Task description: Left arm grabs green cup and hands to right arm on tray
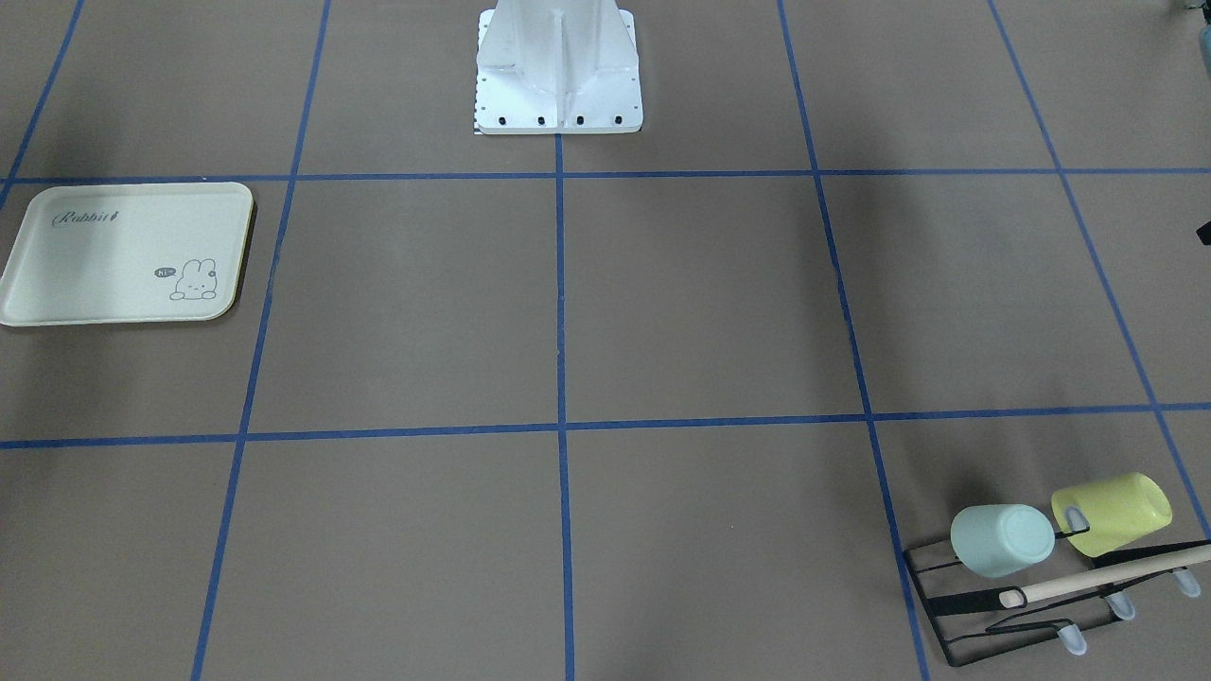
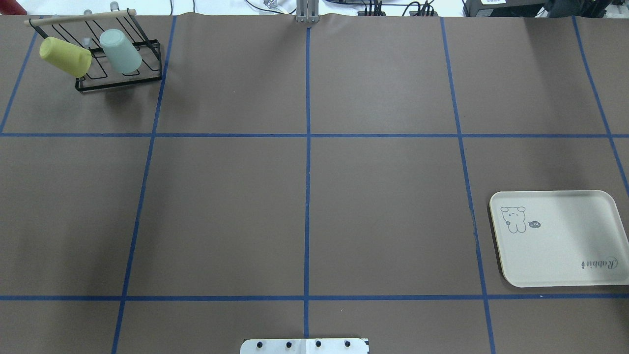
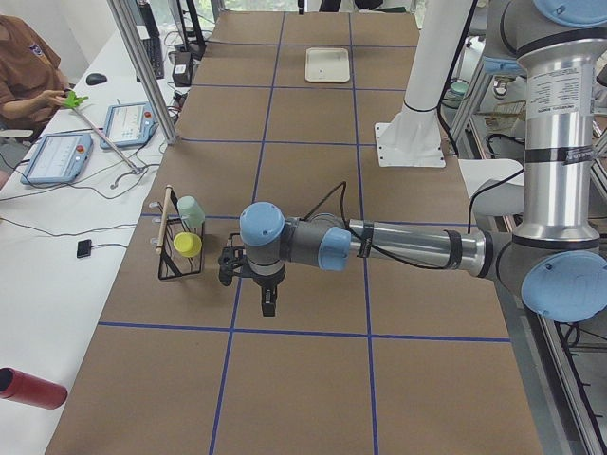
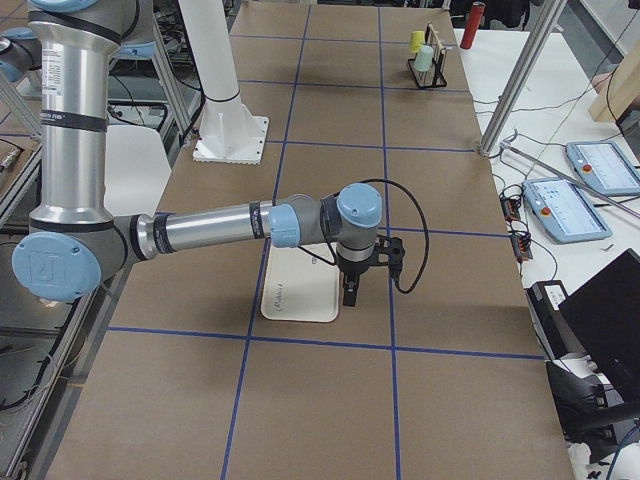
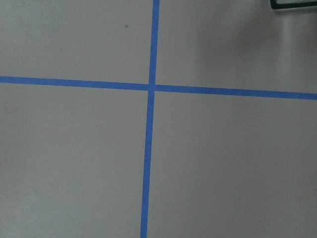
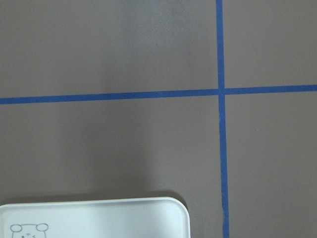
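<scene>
- Brown tabletop [image 2: 383,211], marked into large squares by blue tape lines
- Left arm [image 3: 408,248] stretched out level over the tabletop towards the far left corner, its wrist turned down
- Right arm [image 4: 210,228] stretched out level on the robot's right side, its wrist also turned down
- Cream tray [image 2: 565,275] lying flat on the tabletop at the robot's right, with "Rabbit" script and a small rabbit drawing on it
- Black wire rack [image 2: 118,84] in the far left corner of the tabletop, well apart from the tray, with a wooden rod [image 2: 81,16] along its top
- Green cup [image 2: 121,51] on the rack, tilted with its mouth down over a peg
- Yellow cup [image 2: 65,57] on the same rack, just beside the green cup and tilted the same way
- Left claw [image 3: 269,308] hanging above the tabletop near the rack, touching neither cup; whether its fingers are apart or together cannot be told
- Right claw [image 4: 350,298] hanging above a corner of the tray; its fingers likewise cannot be made out
</scene>
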Controlling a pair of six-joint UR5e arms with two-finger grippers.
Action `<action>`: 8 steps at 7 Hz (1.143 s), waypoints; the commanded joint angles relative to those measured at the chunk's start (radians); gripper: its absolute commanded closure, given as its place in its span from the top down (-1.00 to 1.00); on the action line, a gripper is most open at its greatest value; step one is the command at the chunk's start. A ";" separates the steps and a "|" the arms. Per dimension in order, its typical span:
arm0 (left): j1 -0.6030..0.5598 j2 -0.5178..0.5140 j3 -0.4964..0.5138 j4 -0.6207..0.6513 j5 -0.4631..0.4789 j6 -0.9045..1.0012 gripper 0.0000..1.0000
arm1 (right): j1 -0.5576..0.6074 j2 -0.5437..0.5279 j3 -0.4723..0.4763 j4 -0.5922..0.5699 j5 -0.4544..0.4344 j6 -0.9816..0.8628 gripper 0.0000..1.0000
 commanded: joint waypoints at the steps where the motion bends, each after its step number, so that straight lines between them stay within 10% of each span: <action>1: 0.002 0.002 -0.007 -0.007 0.000 0.001 1.00 | 0.002 -0.014 0.000 0.004 -0.009 0.000 0.99; 8: 0.042 -0.008 -0.056 -0.005 -0.001 -0.003 1.00 | -0.003 -0.018 -0.007 0.126 0.012 0.014 0.99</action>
